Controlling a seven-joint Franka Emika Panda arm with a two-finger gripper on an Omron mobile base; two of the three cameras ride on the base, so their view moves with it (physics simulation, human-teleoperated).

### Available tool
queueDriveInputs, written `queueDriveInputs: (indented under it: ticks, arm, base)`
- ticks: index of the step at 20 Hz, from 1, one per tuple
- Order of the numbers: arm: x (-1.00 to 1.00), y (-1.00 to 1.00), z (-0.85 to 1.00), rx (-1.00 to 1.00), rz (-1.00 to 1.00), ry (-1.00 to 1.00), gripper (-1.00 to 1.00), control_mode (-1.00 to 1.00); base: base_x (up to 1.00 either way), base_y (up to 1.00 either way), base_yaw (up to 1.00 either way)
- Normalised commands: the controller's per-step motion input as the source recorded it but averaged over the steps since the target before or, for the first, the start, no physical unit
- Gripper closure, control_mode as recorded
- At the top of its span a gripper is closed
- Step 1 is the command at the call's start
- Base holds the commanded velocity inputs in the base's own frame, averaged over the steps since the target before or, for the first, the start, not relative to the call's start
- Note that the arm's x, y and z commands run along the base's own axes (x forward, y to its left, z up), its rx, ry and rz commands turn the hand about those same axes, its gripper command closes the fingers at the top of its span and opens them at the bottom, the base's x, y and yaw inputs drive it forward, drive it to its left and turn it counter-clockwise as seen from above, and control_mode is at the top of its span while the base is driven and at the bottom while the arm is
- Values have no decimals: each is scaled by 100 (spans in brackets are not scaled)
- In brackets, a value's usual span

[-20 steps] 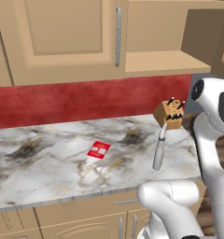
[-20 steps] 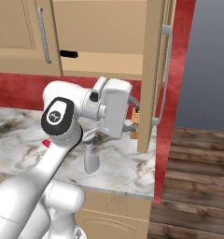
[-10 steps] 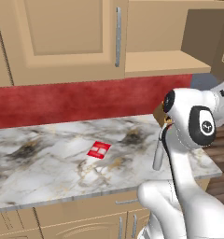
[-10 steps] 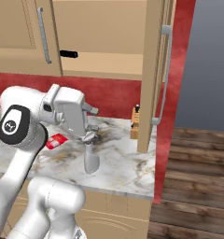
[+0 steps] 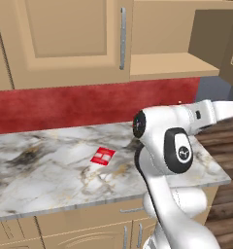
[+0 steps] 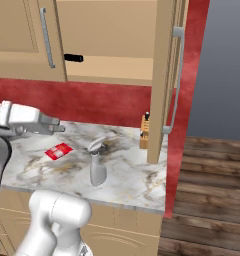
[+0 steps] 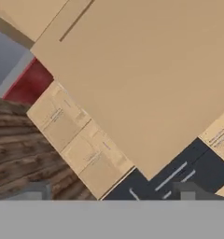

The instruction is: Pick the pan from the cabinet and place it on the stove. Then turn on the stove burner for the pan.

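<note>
Black pan handle (image 6: 73, 58) above gripper (image 6: 59, 128), jaws wide

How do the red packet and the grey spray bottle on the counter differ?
The red packet lies flat on the marble counter; the spray bottle stands upright. The packet is red with white markings and rectangular; the bottle is plain grey, flaring wide toward its base. Both rest on the counter, apart from each other.

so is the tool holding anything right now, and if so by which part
Nothing is held. In the hand view the tool stands open, with cabinet fronts, floor and a dark panel beyond it. The pan's black handle pokes out of the open cabinet, untouched.
</note>
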Motion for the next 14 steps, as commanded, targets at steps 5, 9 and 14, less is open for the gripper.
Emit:
queueDriveInputs:
  ticks: [5, 9, 14]
  arm:
    - [2, 75, 13, 1, 27, -30, -100, -100]
    - [0, 60, 18, 2, 29, -30, -100, -100]
    - [0, 46, 30, 1, 28, -28, -100, -100]
  base:
    - [0, 0, 0]
    - [0, 0, 0]
    - [0, 0, 0]
